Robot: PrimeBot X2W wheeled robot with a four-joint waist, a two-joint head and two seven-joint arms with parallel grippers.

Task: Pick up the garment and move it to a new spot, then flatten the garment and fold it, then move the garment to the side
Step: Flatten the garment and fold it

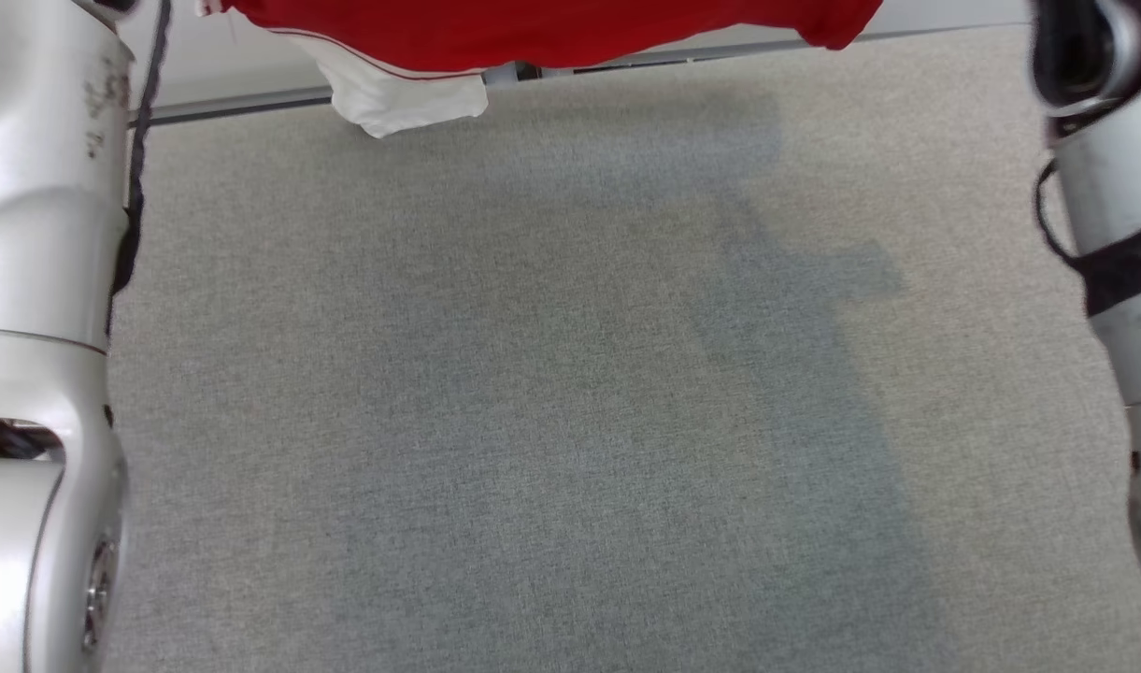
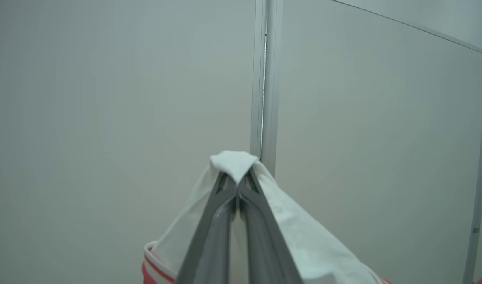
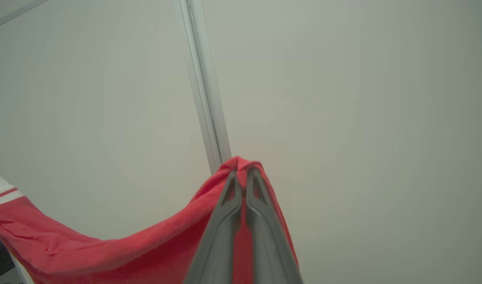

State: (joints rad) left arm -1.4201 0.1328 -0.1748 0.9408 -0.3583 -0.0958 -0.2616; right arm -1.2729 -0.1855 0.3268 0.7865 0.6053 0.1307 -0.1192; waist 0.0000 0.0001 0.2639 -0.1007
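Left hand [image 2: 237,179]: the two dark fingers are pressed together, pinching a white fold of the garment [image 2: 304,236] at the fingertips. The white cloth drapes down both sides of the fingers; a red band with white stripes shows at its lower edge.

Right hand [image 3: 242,173]: the fingers are pressed together, pinching a red fold of the same garment. From that grip the red cloth sags in a curve toward the lower left of the right wrist view, where a white striped section begins.

Head view: the left forearm [image 1: 37,327] and right forearm [image 1: 1112,234] stand at the two side edges. The garment hangs stretched between them along the top edge, red across most of its width, with a white portion hanging lowest on the left. Whether that portion touches the surface [image 1: 570,421] cannot be determined; it appears to hang just clear near the far edge. The grey fabric-covered surface carries a broad shadow [image 1: 766,308].

Behind both hands stand a pale wall panel [image 2: 106,98] and a metal post [image 2: 266,79].
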